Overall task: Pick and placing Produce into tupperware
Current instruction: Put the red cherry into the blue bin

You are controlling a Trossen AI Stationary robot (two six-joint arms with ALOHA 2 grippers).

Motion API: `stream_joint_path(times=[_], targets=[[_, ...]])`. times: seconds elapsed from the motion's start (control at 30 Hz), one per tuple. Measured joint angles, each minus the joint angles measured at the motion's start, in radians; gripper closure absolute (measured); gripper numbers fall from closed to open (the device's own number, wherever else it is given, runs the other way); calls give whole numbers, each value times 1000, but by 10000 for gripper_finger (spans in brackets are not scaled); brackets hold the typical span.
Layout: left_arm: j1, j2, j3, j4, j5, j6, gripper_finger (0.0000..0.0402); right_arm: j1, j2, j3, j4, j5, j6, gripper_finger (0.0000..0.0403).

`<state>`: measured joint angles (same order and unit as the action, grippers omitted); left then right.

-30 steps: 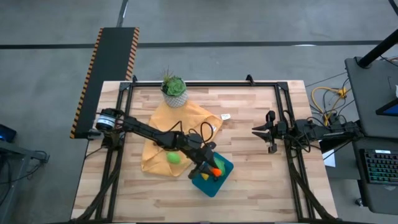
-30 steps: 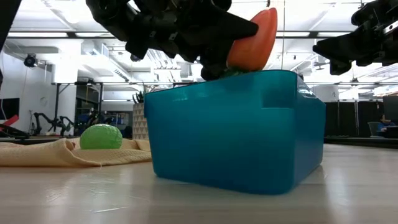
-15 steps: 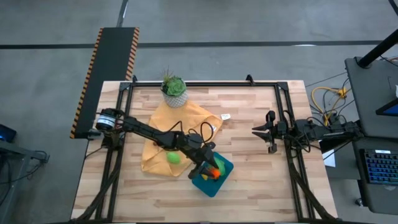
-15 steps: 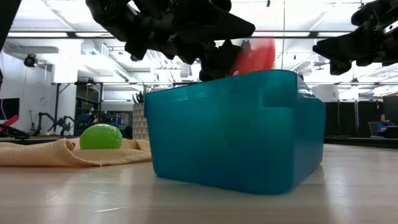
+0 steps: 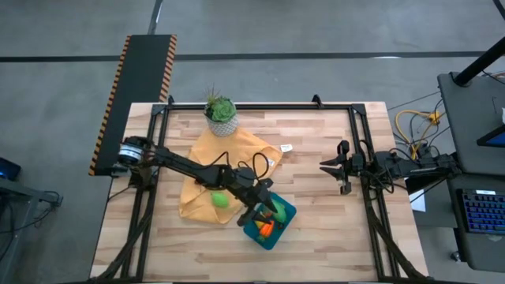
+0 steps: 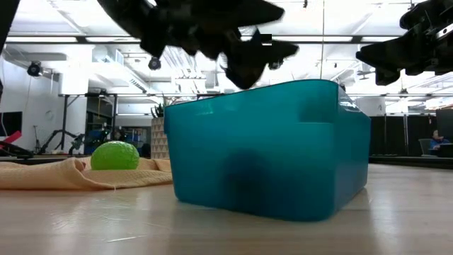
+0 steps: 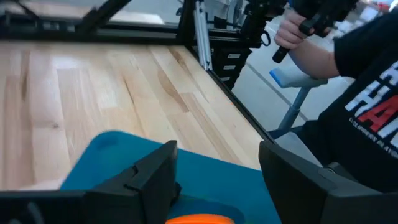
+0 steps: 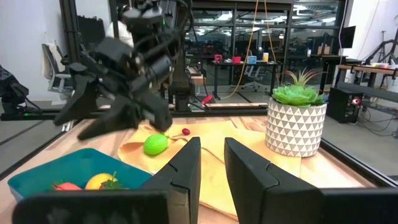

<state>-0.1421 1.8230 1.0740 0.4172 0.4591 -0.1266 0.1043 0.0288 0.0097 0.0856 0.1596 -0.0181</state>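
Left gripper point(image 5: 267, 208) hovered over the tupperware point(image 5: 269, 222), fingers spread wide, holding nothing. Carrot point(image 5: 267, 229) lay inside it. Green piece point(image 5: 220, 200) sat on yellow cloth point(image 5: 237, 150). Right gripper point(image 5: 330, 166) waited well apart, fingers narrowly parted.

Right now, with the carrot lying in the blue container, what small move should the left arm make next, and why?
Probably lift the left gripper and swing it toward the green fruit on the yellow cloth. Its fingers are open and empty above the container, the carrot lies inside, and that fruit is the nearest piece outside.
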Motion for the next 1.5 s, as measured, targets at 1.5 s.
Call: stream_joint_path(times=[1.5], targets=[[32, -463, -213, -1349, -664, -265, 189, 0, 7, 0, -1, 0, 11, 339]])
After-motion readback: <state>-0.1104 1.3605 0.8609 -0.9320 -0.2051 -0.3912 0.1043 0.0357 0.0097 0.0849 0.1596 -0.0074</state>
